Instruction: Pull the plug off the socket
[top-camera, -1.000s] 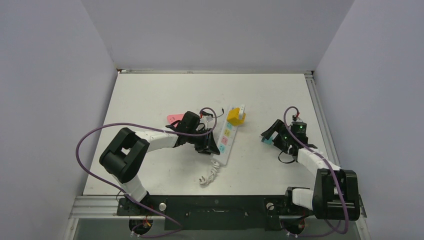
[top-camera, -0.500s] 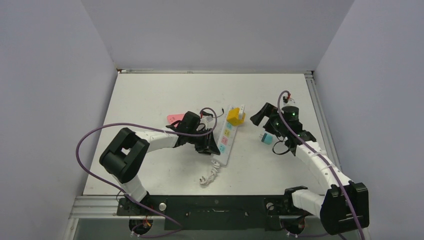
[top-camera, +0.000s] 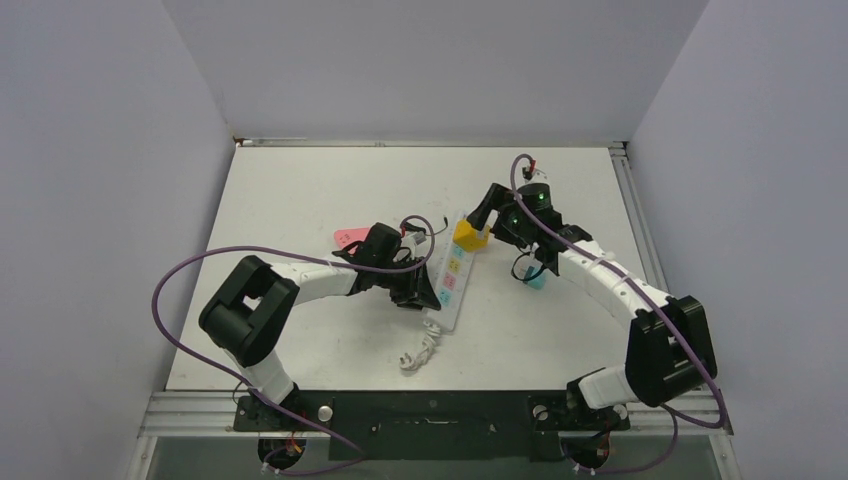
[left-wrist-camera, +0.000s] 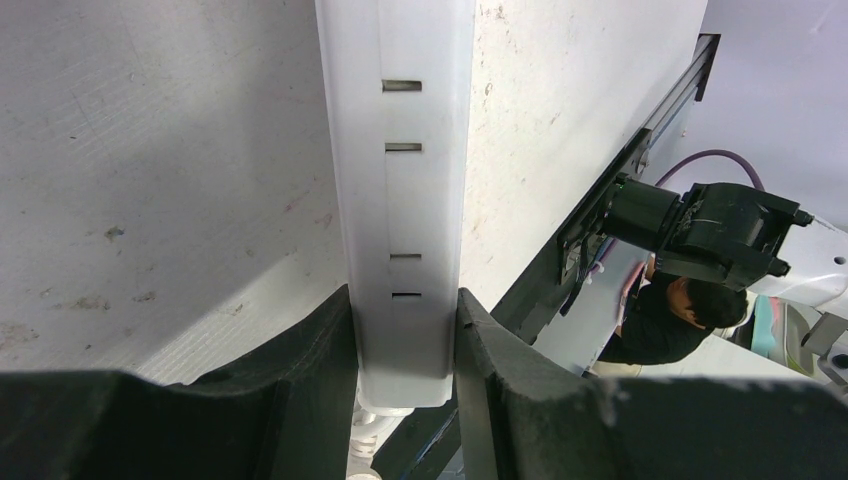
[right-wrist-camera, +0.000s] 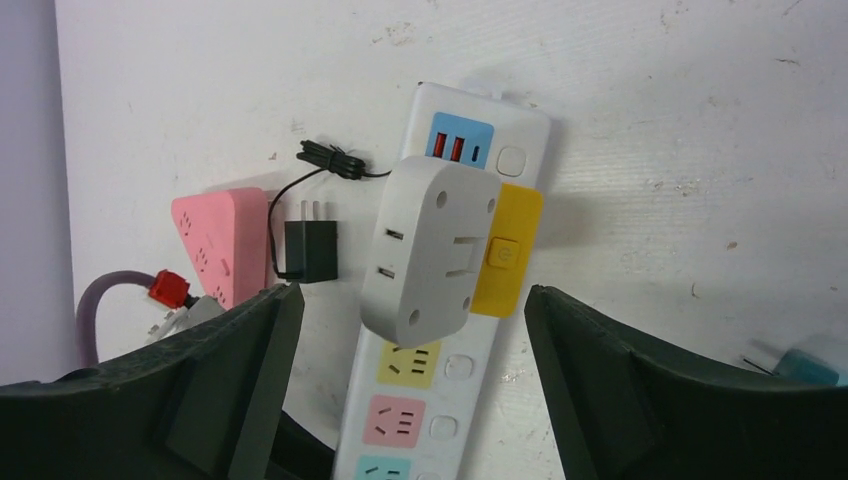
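- Lying mid-table, the socket (top-camera: 450, 280) runs near-to-far, with its cord end toward the arm bases.
- Left gripper (left-wrist-camera: 405, 320) is clenched on the socket's near end, 1 finger on each long side.
- Right gripper (right-wrist-camera: 410, 300) is spread wide over the far end, fingers clear of the plug.
- Grey-and-yellow plug (right-wrist-camera: 430, 250) sits in the socket beside the USB ports.
- Pink adapter (right-wrist-camera: 215, 235) and black charger (right-wrist-camera: 310, 250) lie just beside.

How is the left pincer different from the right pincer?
The left pincer is shut on the socket, squeezing its sides; the right pincer is wide open. The left one is down at the table; the right one hangs above the plug, gripping nothing. Both have black fingers.
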